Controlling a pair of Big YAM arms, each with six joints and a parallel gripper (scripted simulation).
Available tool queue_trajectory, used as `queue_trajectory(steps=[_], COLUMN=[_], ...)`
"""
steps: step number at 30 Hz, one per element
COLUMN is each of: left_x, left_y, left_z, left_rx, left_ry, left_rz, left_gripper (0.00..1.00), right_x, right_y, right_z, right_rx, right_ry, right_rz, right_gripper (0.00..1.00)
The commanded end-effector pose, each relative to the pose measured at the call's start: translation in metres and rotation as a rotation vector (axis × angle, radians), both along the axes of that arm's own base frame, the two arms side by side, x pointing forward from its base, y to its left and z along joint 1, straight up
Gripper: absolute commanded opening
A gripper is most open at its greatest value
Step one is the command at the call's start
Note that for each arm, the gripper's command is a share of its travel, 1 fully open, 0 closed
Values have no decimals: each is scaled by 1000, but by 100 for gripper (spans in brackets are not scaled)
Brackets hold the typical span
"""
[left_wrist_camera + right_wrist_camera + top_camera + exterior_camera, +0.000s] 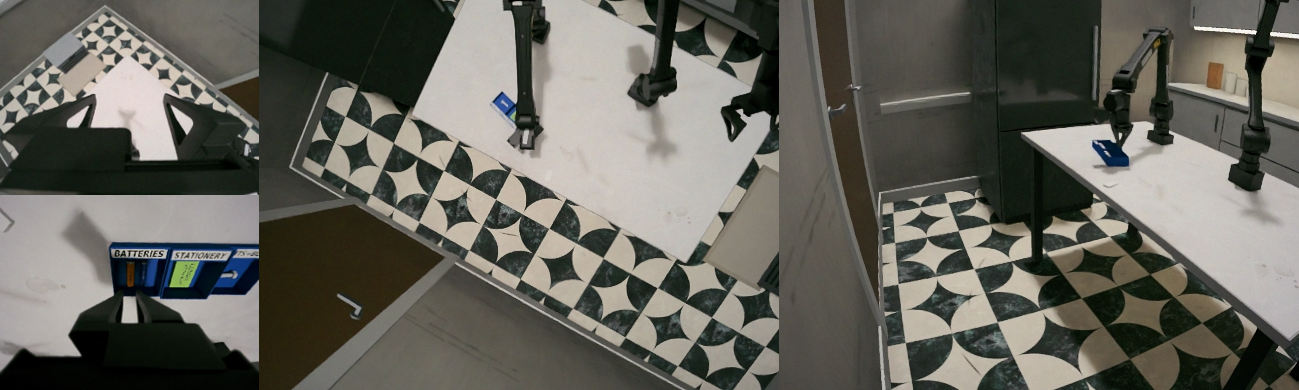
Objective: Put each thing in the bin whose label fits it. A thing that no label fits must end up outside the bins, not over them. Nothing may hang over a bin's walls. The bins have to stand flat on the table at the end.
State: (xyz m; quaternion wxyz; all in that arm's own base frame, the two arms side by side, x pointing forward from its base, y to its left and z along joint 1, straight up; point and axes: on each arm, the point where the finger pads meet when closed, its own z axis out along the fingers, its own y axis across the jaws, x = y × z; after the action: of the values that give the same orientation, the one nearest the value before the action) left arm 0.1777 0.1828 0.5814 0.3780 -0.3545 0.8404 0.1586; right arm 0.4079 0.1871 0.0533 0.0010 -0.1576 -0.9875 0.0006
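Note:
A blue bin (pixel 503 106) (pixel 1110 153) (pixel 165 292) with three compartments stands flat near the table's edge. The compartment labelled BATTERIES holds an orange battery (pixel 129 273) and a blue battery (pixel 142 273). The compartment labelled STATIONERY holds a green note pad (pixel 184 273). The third compartment, whose label is cut off, holds a white bolt (pixel 229 275). My right gripper (pixel 129 292) (pixel 526 139) (pixel 1123 141) hovers just in front of the batteries compartment; its fingers stand a narrow gap apart with nothing between them. My left gripper (pixel 129 97) (pixel 732 125) is wide open and empty, raised high over the table's far end.
A small white flat piece (pixel 548 175) (pixel 1109 185) lies on the table (pixel 609 165) close to its edge, beyond the bin. The left arm's base (pixel 653 90) (pixel 1246 177) stands mid-table. A dark fridge (pixel 1044 75) stands behind the bin's end of the table.

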Motion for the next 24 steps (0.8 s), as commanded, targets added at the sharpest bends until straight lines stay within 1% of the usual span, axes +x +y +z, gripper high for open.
queue_trajectory(steps=[1, 13, 18, 19, 24], left_x=[-5, -5, -5, -5, -5], left_y=[-11, -11, -11, -11, -11], left_z=[21, 21, 21, 21, 21], left_rx=[31, 31, 31, 31, 31], left_ry=[-29, -29, -29, -29, -29], left_rz=[-12, -12, -12, -12, -12], left_gripper=[100, 100, 100, 100, 100], right_x=[20, 1, 5, 11, 10], right_y=[13, 4, 6, 6, 6], right_z=[16, -1, 2, 9, 9], right_rx=[23, 5, 10, 15, 15], right_ry=[-49, -12, -22, -32, -32], right_rz=[-1, 0, 0, 0, 0], right_gripper=[19, 19, 19, 19, 19])
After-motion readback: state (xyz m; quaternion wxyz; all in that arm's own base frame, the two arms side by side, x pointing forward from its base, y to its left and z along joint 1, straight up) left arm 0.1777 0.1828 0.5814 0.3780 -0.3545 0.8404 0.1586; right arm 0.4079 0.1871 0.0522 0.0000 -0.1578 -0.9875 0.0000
